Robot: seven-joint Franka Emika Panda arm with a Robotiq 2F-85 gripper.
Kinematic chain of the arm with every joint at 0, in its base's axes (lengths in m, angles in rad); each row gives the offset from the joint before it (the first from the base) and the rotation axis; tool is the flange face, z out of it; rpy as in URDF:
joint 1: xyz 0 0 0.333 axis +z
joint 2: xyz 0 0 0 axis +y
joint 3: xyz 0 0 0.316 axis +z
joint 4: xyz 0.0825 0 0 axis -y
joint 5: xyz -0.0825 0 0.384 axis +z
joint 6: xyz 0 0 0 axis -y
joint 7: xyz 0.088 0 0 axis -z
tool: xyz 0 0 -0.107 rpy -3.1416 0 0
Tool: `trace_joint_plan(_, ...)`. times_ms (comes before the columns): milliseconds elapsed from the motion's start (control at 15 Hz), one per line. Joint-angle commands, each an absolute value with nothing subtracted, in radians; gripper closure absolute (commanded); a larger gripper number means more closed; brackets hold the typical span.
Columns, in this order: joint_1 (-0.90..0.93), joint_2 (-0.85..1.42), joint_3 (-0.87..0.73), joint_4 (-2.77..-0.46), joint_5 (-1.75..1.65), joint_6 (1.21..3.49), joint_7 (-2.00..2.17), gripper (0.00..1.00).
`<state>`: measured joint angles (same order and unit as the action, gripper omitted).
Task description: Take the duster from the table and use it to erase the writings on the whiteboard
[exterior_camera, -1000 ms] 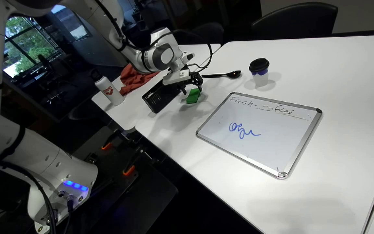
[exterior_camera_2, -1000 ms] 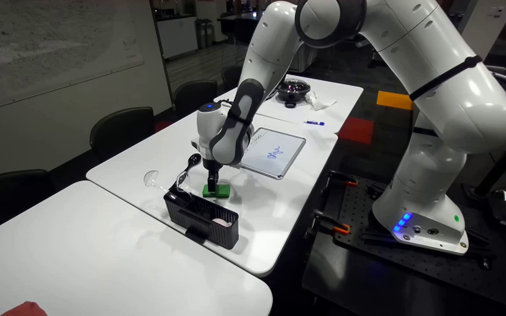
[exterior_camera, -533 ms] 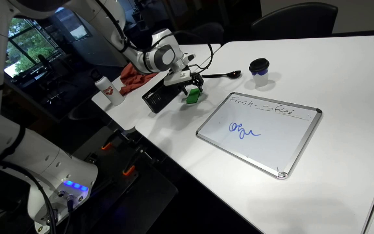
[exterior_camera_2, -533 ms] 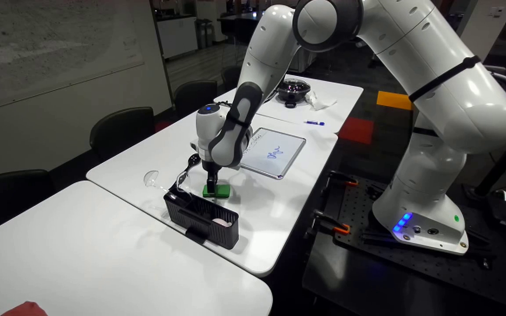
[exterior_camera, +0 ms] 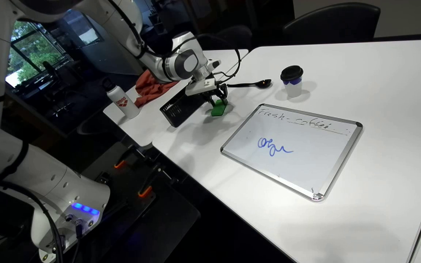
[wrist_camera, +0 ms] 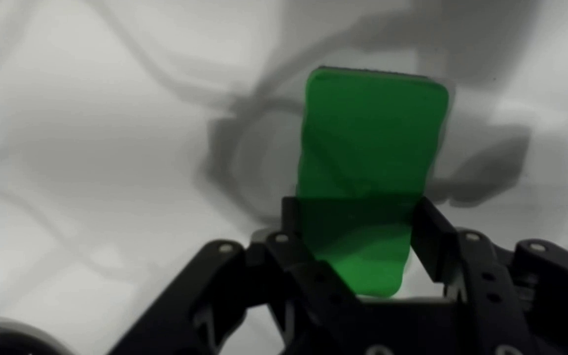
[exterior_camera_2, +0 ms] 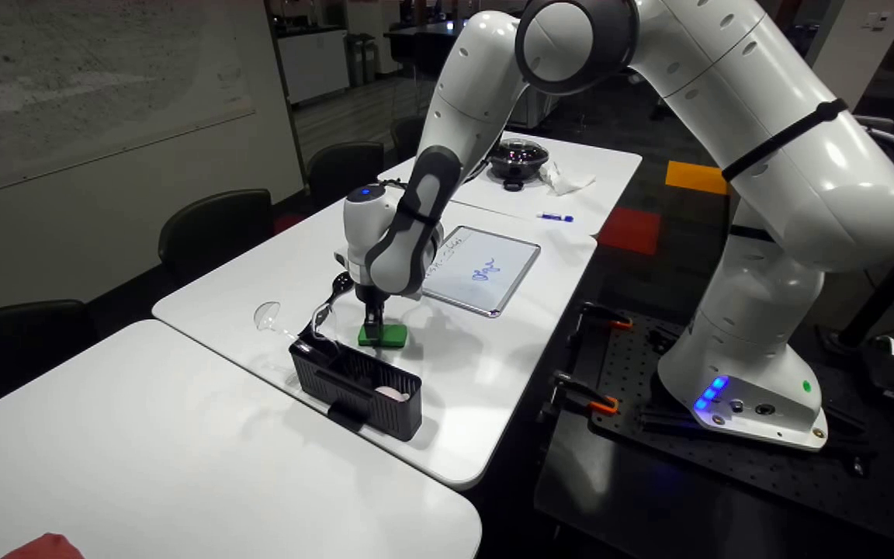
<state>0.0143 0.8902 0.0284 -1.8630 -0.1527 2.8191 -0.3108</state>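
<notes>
Green duster (wrist_camera: 369,143), near the whiteboard (exterior_camera: 305,164): the jaws, closed to its width, grip it off-centre (one end juts long), so wiping drag could twist it loose.

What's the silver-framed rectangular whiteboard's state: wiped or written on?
Written on: both exterior views show blue marker scribble near its middle and dark handwriting along one edge.

I see green duster (wrist_camera: 370,143), rounded-corner block, lying on smooth white table (exterior_camera: 386,84) with dark seam. Whiteboard (exterior_camera: 298,168), silver-framed, lies flat near it, apart. Blue scribble (exterior_camera: 272,147) mid-board, dark handwriting (exterior_camera: 317,124) starting "Fresh" along one edge; both clear to me.
</notes>
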Motion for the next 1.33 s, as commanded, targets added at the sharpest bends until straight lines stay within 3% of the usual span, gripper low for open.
trace_joint_plan(0, 0.032, 0.885, 0.010, -1.847, -0.176, 2.780, -0.273, 0.68)
trace_joint_plan(867, -0.067, 0.569, -0.096, -2.171, -0.136, 2.827, -0.126, 0.68)
trace_joint_plan(1267, -0.253, 0.563, -0.043, -2.260, -0.099, 2.988, -0.226, 0.68)
